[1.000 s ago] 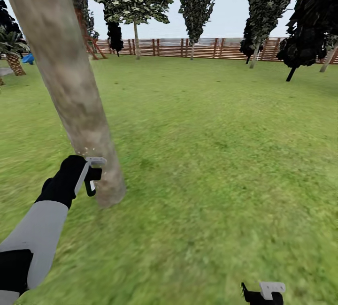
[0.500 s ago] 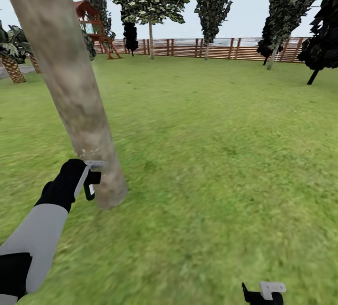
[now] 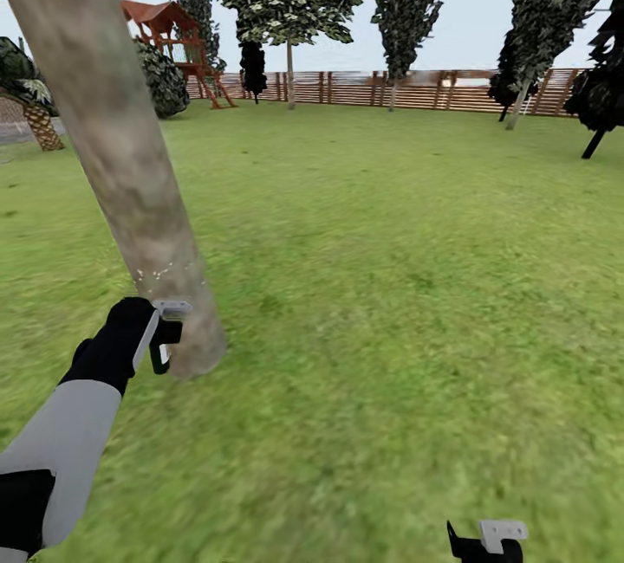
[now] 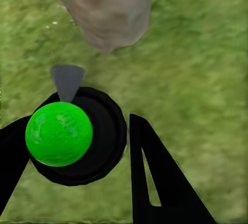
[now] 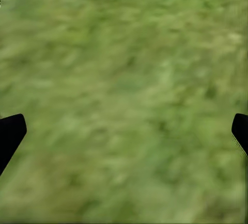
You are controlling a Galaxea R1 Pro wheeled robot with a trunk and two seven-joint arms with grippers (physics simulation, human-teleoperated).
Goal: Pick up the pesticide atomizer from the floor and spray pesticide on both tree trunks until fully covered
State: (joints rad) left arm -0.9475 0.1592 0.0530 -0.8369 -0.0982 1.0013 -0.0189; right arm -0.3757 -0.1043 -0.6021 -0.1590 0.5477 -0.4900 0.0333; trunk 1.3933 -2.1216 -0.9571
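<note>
Green atomizer in left end effector beside trunk.

No readable text anywhere.

No letters, numbers, brand marks or signs can be read on any surface in the head view or either wrist view: the tree trunk, the atomizer, the wooden fence and the red-roofed play structure all carry plain surfaces without markings.
</note>
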